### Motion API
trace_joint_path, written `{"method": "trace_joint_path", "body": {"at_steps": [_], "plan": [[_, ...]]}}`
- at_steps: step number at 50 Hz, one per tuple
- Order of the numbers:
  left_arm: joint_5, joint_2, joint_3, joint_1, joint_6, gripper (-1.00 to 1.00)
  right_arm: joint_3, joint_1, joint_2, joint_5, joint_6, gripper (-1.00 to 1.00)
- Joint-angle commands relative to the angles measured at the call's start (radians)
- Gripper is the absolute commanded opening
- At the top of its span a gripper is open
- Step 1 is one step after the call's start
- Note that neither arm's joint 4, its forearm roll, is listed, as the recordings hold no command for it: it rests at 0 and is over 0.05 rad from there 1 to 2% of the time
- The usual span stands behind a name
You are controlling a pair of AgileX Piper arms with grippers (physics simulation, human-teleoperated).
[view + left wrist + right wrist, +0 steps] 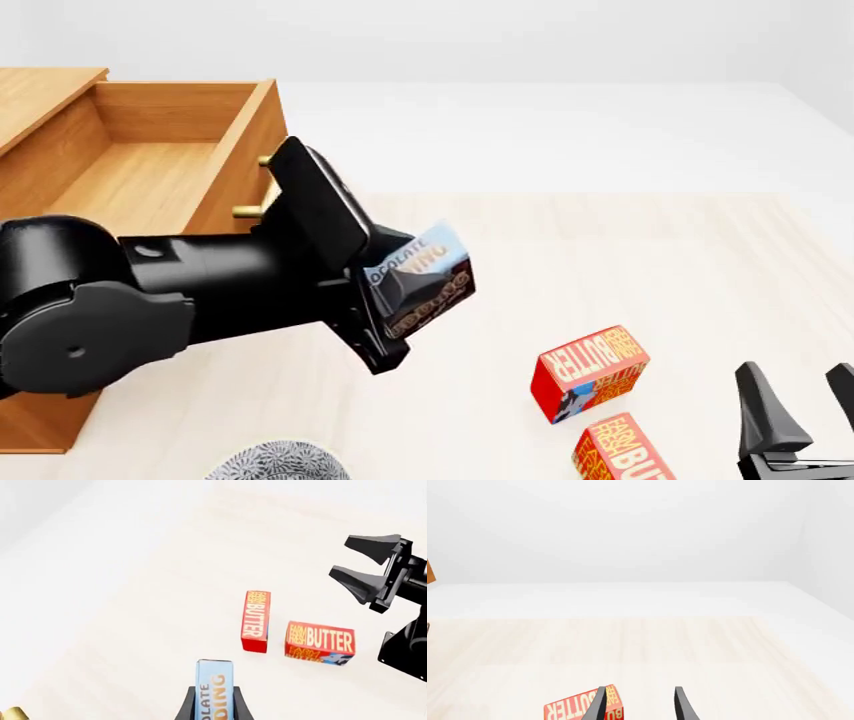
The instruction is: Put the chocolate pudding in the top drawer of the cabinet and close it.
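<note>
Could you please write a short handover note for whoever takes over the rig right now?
Left gripper: shut on the chocolate pudding, held above the table, beside the cabinet.
Right gripper: open, holding nothing, near the two butter boxes.
Top drawer: pulled open; nothing visible inside.
Done: pudding picked up.
Left: carry it over the drawer, release it inside, push the drawer shut.

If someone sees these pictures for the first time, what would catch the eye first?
First, the big black left arm, its left hand holding the small blue-and-brown chocolate pudding box above the table. Behind it, on the left, the light-brown wooden cabinet has its top drawer pulled open. Two red-orange butter boxes lie near the open right hand.
</note>
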Motion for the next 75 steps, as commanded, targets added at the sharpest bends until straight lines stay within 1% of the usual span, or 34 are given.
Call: {"method": "trace_joint_path", "body": {"at_steps": [1,9,10,16,18,20,23,24,26,27,28,31,32,33,34,35,36,43,50,55,65,69,71,75], "plan": [[0.033,-0.029,-0.042,-0.005,0.035,-1.0,0.0,0.0,0.0,0.0,0.0,1.0],[0.056,-0.041,-0.074,-0.016,0.044,-1.0,0.0,0.0,0.0,0.0,0.0,1.0],[0.066,-0.051,-0.078,-0.001,0.061,-1.0,0.0,0.0,0.0,0.0,0.0,1.0],[0.091,-0.068,-0.101,0.012,0.075,-1.0,0.0,0.0,0.0,0.0,0.0,1.0],[0.087,-0.1,-0.089,0.041,0.098,-1.0,0.0,0.0,0.0,0.0,0.0,1.0],[0.095,-0.092,-0.099,0.033,0.092,-1.0,0.0,0.0,0.0,0.0,0.0,1.0],[0.102,-0.099,-0.106,0.037,0.102,-1.0,0.0,0.0,0.0,0.0,0.0,1.0],[0.104,-0.115,-0.11,0.048,0.108,-1.0,0.0,0.0,0.0,0.0,0.0,1.0],[0.111,-0.144,-0.104,0.089,0.141,-1.0,0.0,0.0,0.0,0.0,0.0,1.0],[0.118,-0.141,-0.113,0.089,0.141,-1.0,0.0,0.0,0.0,0.0,0.0,1.0],[0.117,-0.148,-0.108,0.095,0.158,-1.0,0.0,0.0,0.0,0.0,0.0,1.0],[0.132,-0.149,-0.125,0.092,0.153,-1.0,0.0,0.0,0.001,0.0,0.0,1.0],[0.136,-0.161,-0.126,0.099,0.172,-1.0,0.0,0.0,0.0,0.0,0.0,1.0],[0.136,-0.161,-0.126,0.099,0.172,-1.0,0.0,0.0,0.0,0.0,0.0,1.0],[0.149,-0.149,-0.148,0.086,0.151,-1.0,0.0,0.0,0.0,0.0,0.0,1.0],[0.154,-0.149,-0.154,0.088,0.152,-1.0,0.0,0.0,0.0,0.0,0.0,1.0],[0.154,-0.166,-0.149,0.108,0.169,-1.0,0.0,0.0,0.0,0.0,0.0,1.0],[0.179,-0.176,-0.184,0.12,0.193,-1.0,0.0,0.0,0.0,0.0,0.0,1.0],[0.214,-0.194,-0.233,0.149,0.22,-1.0,0.0,0.0,0.0,0.0,0.0,1.0],[0.213,-0.207,-0.23,0.161,0.239,-1.0,0.0,0.0,0.0,0.0,0.0,1.0],[0.232,-0.221,-0.253,0.169,0.257,-1.0,0.0,0.0,0.0,0.0,0.0,1.0],[0.238,-0.232,-0.257,0.181,0.265,-1.0,0.0,0.0,0.0,0.0,0.0,1.0],[0.238,-0.249,-0.251,0.194,0.28,-1.0,0.0,0.0,0.0,0.0,0.0,1.0],[0.246,-0.249,-0.264,0.2,0.281,-1.0,0.0,0.0,0.0,0.0,0.0,1.0]]}}
